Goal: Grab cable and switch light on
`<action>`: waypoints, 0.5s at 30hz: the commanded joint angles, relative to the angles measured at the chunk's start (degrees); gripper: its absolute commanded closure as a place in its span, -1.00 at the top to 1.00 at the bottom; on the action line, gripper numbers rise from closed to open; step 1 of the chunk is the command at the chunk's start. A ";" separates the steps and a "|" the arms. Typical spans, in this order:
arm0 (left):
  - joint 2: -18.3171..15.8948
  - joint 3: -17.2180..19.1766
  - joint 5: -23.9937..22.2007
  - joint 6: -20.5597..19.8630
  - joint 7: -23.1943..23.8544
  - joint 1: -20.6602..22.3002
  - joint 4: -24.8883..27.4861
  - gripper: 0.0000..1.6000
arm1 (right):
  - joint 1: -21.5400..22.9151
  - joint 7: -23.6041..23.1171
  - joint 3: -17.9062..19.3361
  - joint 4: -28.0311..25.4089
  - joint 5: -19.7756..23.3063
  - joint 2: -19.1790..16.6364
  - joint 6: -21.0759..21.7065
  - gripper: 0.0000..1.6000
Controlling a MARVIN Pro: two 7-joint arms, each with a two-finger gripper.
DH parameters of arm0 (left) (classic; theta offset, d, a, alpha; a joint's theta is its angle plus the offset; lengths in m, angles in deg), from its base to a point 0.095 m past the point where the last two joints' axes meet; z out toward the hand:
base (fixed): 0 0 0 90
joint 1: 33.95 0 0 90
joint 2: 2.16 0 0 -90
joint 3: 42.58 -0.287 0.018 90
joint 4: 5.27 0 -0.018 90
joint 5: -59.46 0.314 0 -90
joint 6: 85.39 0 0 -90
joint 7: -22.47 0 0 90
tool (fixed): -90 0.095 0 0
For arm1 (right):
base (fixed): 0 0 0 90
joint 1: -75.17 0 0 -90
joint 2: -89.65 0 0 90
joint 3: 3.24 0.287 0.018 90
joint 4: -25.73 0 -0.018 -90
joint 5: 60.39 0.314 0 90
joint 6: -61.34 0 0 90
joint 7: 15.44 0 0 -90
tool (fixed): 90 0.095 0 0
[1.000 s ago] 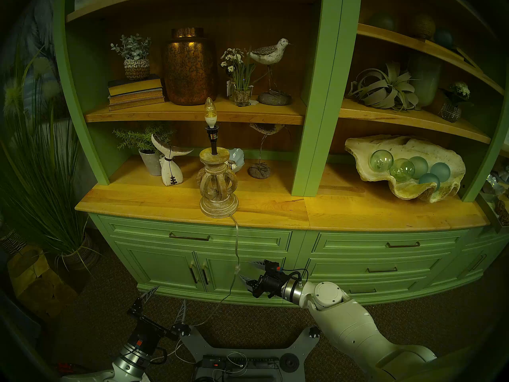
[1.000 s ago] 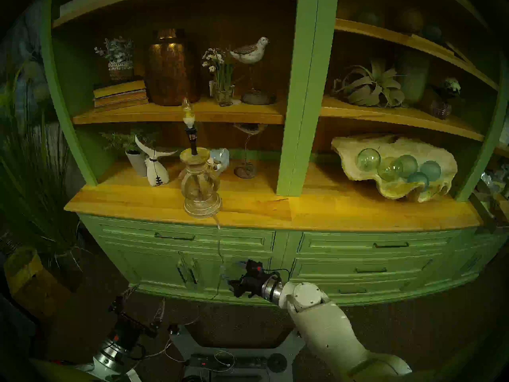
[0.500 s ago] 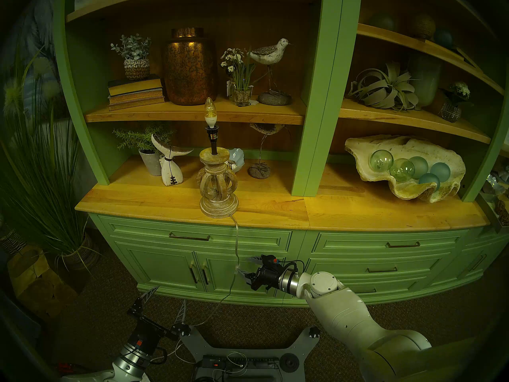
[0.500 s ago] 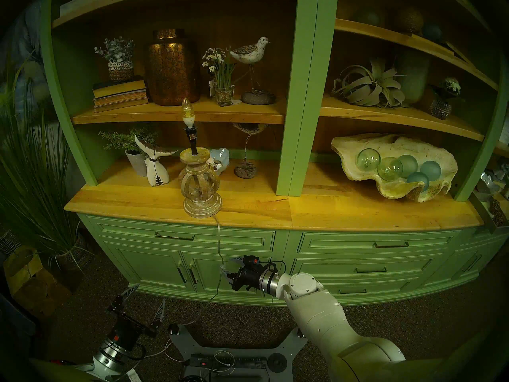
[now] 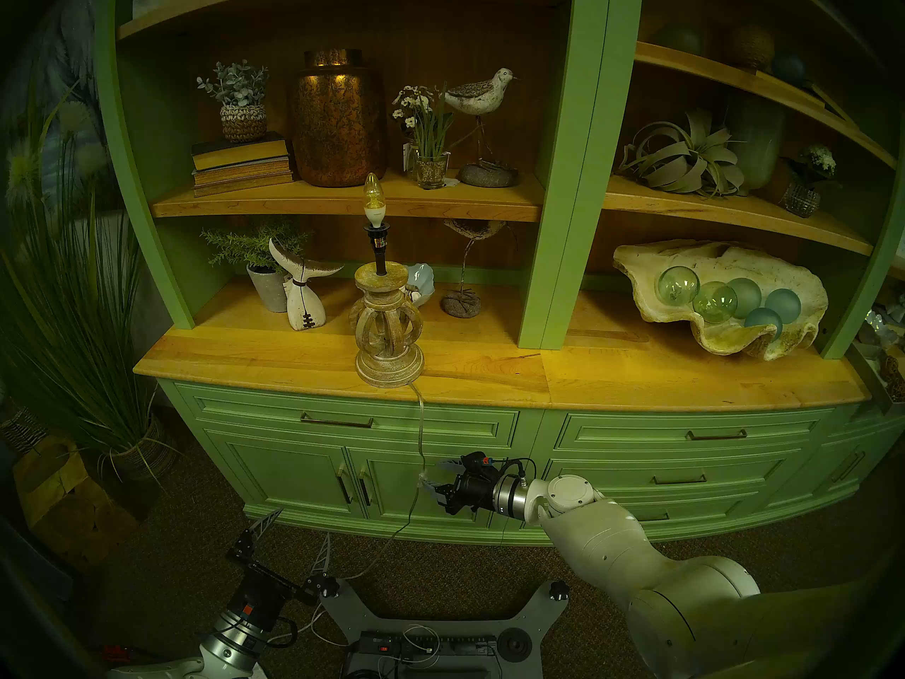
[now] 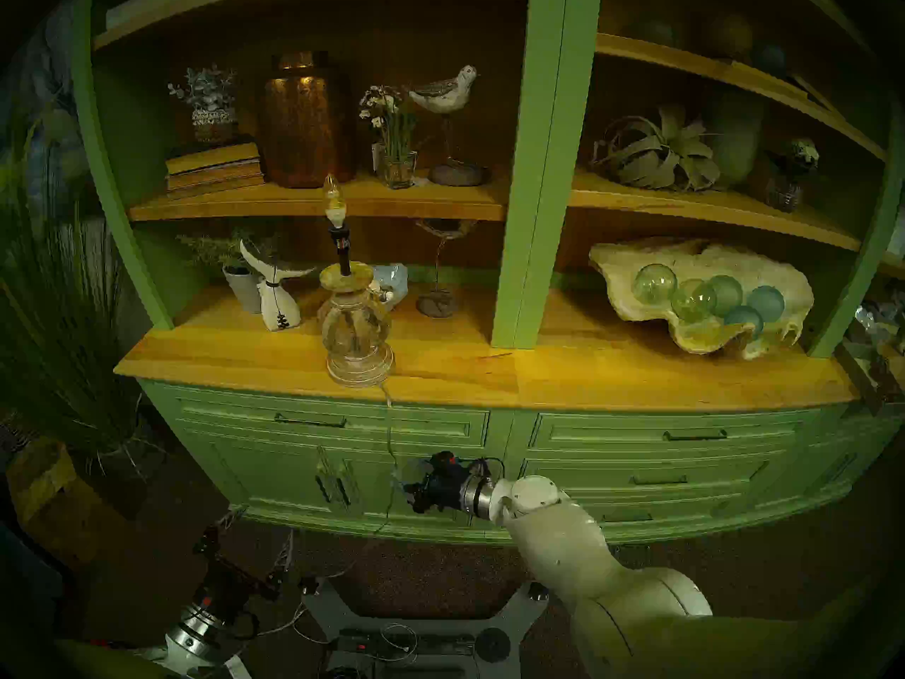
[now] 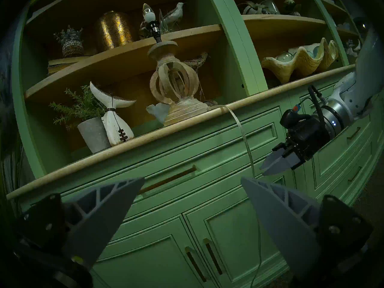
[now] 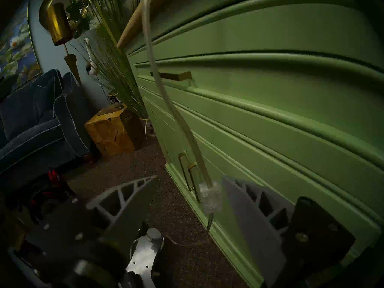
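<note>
The light (image 5: 389,330), a whitewashed openwork wood lamp with a bare candle bulb (image 5: 373,198) that shows no bright glow, stands at the counter's front edge. Its clear cable (image 5: 421,433) hangs down the green cabinet front to a small clear switch block (image 5: 422,478). My right gripper (image 5: 438,474) reaches in from the right, open, fingers either side of the block. In the right wrist view the switch block (image 8: 209,198) rests against one finger (image 8: 249,208), with the other finger (image 8: 128,196) well clear. My left gripper (image 5: 303,522) hangs open and empty low over the carpet.
The cabinet door handles (image 5: 345,487) sit just left of the cable, and the cabinet face is close behind my right gripper. The robot base (image 5: 431,609) with white wires lies below. A tall grass plant (image 5: 73,320) stands at the left.
My right gripper has moved left and slightly up, bringing its fingers around the switch block that hung clear of them before. Lamp and left arm are unchanged.
</note>
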 commanded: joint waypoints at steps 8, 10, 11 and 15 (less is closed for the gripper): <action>0.01 0.03 0.08 0.23 -0.08 0.22 0.70 1.00 | 7.04 -2.55 0.26 6.87 0.81 3.52 -4.79 0.58; 0.00 0.03 0.09 0.23 -0.09 0.22 0.72 1.00 | 6.77 -2.81 0.45 7.80 1.12 3.99 -6.24 1.00; -0.01 0.02 0.09 0.23 -0.10 0.22 0.73 1.00 | 6.71 -2.98 0.37 8.20 1.06 4.14 -6.95 1.00; -0.02 0.00 0.09 0.23 -0.13 0.22 0.74 1.00 | 7.29 -3.71 0.31 10.03 1.02 4.50 -9.25 1.00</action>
